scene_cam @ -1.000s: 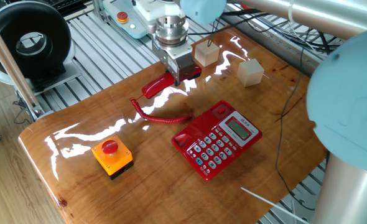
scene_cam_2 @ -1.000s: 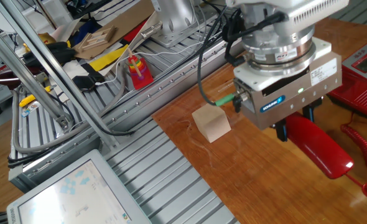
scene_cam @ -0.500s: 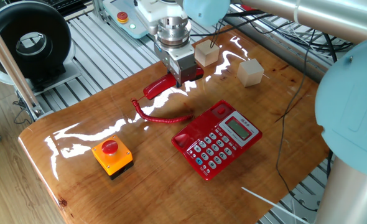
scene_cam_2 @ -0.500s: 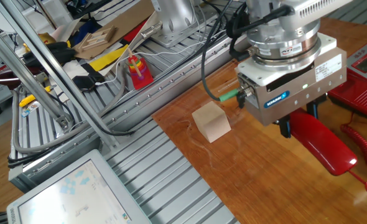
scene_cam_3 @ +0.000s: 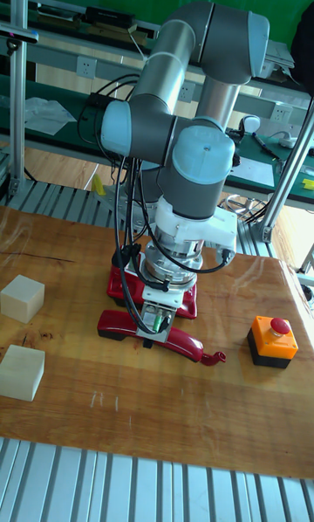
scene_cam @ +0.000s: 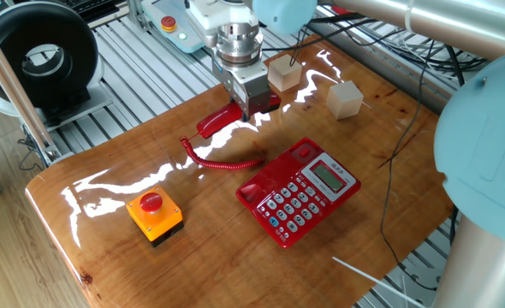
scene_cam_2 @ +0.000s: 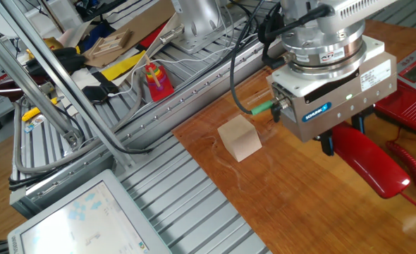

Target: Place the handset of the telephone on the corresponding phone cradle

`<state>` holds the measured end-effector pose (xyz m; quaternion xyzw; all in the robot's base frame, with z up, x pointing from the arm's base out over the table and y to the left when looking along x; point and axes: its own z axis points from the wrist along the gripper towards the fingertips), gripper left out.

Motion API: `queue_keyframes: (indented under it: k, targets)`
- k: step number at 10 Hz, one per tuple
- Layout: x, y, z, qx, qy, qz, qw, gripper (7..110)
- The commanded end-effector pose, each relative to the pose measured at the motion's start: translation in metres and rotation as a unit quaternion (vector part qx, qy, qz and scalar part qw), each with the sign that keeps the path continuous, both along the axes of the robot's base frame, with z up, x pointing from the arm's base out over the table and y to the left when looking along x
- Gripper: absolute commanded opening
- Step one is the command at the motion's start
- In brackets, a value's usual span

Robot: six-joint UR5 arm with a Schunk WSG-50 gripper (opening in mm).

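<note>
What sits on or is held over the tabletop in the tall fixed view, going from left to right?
Two wooden blocks at the left edge, one above the other → the handset, held up in the gripper → the orange box with a red button.

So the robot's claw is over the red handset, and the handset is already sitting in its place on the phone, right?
Not quite. The gripper is holding the handset above the table, apart from the telephone. One fixed view shows it.
</note>
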<state>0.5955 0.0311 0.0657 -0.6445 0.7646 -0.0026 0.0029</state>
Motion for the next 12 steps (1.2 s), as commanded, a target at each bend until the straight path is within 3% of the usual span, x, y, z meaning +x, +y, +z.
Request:
queue_keyframes:
  k: [1,3,9,12]
  targets:
    - [-0.004,0.005,0.001,0.013,0.007,-0.003,0.9999,7]
    - [-0.003,0.013,0.002,0.028,0.006,-0.007,0.9996,7]
    - [0.003,0.000,0.001,0.003,-0.006,-0.006,1.0000,7]
    - [0.002,0.000,0.001,0.003,-0.004,-0.004,1.0000,7]
